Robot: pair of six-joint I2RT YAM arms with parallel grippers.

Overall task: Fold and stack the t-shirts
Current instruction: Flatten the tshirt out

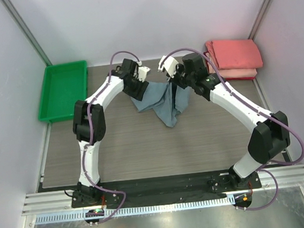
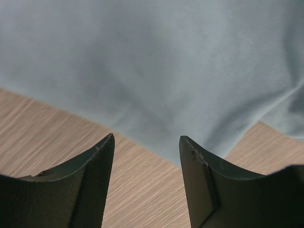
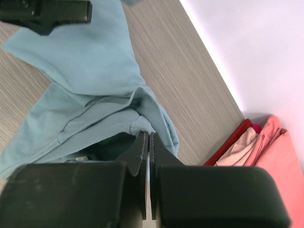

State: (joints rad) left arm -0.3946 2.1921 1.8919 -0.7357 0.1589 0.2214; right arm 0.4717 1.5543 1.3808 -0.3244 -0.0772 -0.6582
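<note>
Left arm: elbow bent, forearm reaching forward and inward to the far centre of the worktop [image 1: 144,141]
Left gripper [image 2: 147,142]: fingers spread apart, nothing between them, tips just short of the shirt's hem
Right arm: arched from its base toward the far centre, wrist turned inward over the shirt
Right gripper [image 3: 149,137]: fingers pressed together, pinching a fold of the shirt
Blue-grey t-shirt [image 1: 159,100]: bunched and creased at the far centre between the two grippers, one end trailing toward the near side
Worktop surface: grey wood grain, matte
Enclosure: plain white walls [image 1: 159,16] on three sides, metal posts at the far corners
Folded t-shirts [image 1: 235,55]: coral-red and pink stack in the far right corner, apart from the blue-grey shirt
Green tray [image 1: 48,94]: far left corner, well apart from the shirts
Obstruction: both wrists cover the shirt's upper edge in the top view
</note>
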